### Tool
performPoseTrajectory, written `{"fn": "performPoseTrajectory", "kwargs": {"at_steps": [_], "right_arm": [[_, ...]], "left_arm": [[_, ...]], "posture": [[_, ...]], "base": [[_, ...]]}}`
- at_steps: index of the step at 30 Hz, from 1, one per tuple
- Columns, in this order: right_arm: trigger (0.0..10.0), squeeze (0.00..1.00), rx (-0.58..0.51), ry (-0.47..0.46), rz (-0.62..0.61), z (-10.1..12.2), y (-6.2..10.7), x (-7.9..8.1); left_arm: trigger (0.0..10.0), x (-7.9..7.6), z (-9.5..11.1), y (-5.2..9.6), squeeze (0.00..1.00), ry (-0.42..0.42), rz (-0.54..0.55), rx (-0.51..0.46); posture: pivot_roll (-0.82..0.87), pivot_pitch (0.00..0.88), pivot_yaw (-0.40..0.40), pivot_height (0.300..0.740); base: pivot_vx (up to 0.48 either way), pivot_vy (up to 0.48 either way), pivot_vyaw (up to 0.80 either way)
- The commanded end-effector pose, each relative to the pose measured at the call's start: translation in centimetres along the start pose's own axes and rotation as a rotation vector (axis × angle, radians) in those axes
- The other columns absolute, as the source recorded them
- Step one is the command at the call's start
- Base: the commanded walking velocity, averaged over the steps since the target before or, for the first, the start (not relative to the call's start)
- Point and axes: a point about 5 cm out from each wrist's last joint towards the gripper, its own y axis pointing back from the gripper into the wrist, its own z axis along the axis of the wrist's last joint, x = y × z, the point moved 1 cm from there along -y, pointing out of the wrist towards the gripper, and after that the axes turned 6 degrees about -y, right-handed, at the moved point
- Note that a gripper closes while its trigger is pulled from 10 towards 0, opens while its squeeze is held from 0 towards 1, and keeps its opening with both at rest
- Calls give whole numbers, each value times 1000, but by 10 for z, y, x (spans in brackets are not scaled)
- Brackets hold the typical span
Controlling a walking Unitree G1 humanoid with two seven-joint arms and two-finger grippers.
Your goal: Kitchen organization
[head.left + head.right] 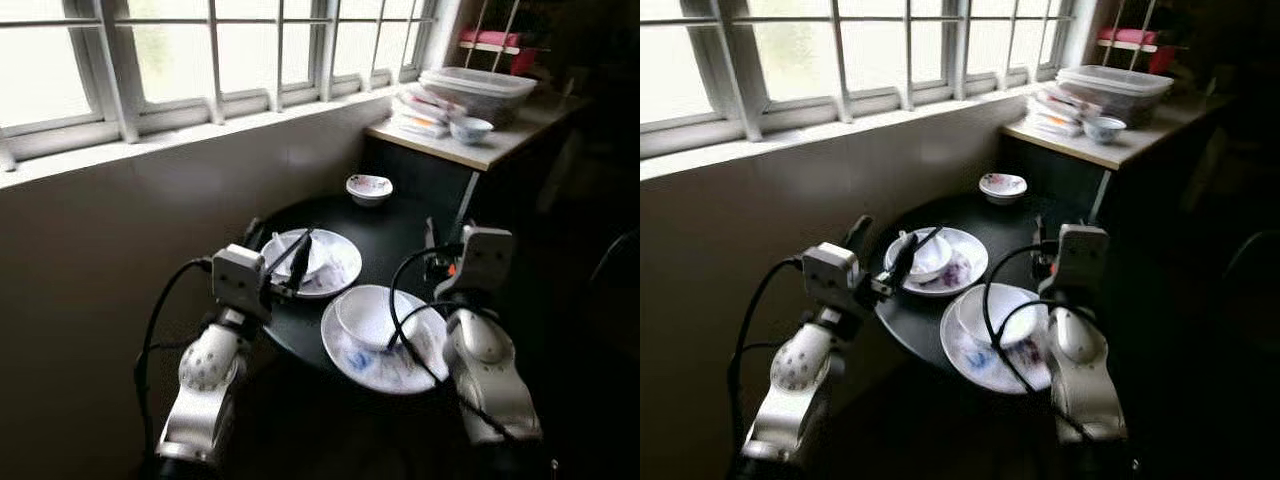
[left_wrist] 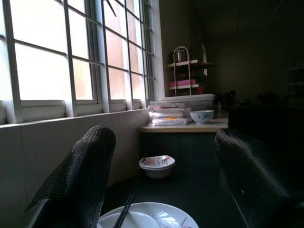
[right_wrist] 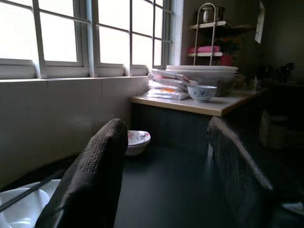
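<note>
**Dishes on dark round table, both grippers spread, nothing held**

Far plate (image 1: 335, 262): white, purple print, holds a small white bowl (image 1: 930, 255) with dark chopsticks (image 1: 923, 240) laid across it. Near plate (image 1: 385, 355): white, blue/purple print, holds a larger white bowl (image 1: 368, 312), looks empty inside. Floral bowl (image 1: 369, 187) sits alone at the table's (image 1: 400, 232) far edge, under the window, well apart from both plates.

Counter (image 1: 480, 145) beyond the table: a small blue-patterned bowl (image 1: 471, 129), a stack of flat packets (image 1: 425, 112), a clear tub (image 1: 477, 90) behind them. Tub contents can't be made out.

Left gripper (image 1: 297, 262): hovers over the far plate's near-left edge, fingers (image 2: 83, 175) wide apart in the wrist view, nothing between them, pointing toward the floral bowl. Touching plate or chopsticks: no.

Right gripper (image 3: 166, 185): at the table's right side beside the near plate, fingers (image 3: 95, 175) also wide apart, empty, high over bare tabletop, aimed at the floral bowl
</note>
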Motion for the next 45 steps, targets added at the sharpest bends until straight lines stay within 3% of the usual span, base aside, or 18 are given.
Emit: {"fn": "performPoseTrajectory", "kwargs": {"at_steps": [1,7,8,12,17,22,24,29,36,45], "right_arm": [[10000,0,39,-8,-44,-5,1,-10],[10000,0,149,-59,-54,-22,3,-12],[10000,0,222,-91,-16,-31,4,-8],[10000,0,277,-121,-2,-39,6,-6],[10000,0,484,-270,39,-67,14,0],[10000,0,537,-248,156,-75,18,9],[10000,0,590,-251,134,-84,21,8],[10000,0,655,-301,133,-93,25,8],[10000,0,714,-354,255,-102,32,23],[10000,0,751,-449,248,-111,28,26]], "left_arm": [[10000,-8,1,-2,0,6,-27,-2],[10000,-8,0,-2,0,5,-29,3],[10000,-8,0,-2,0,5,-30,4],[10000,-9,-1,-2,0,5,-32,6],[10000,-9,-2,-2,0,2,-35,11],[10000,-9,-3,-2,0,-2,-33,15],[10000,-9,-3,-2,0,-5,-31,17],[10000,-7,-3,-2,0,-10,-24,21],[10000,-7,-4,-2,0,-13,-26,24],[10000,-8,-5,-2,0,-11,-31,26]], "posture": [[14,0,-42,740],[13,0,-42,740],[13,0,-42,740],[15,0,-43,740],[16,0,-44,740],[21,0,-47,740],[25,0,-50,740],[31,0,-51,740],[30,0,-44,740],[30,0,-40,740]], "base": [[0,0,-800],[0,0,-800],[0,0,0],[0,0,0],[0,0,0],[0,0,0],[0,0,0],[0,0,0],[0,0,0],[0,0,0]]}}
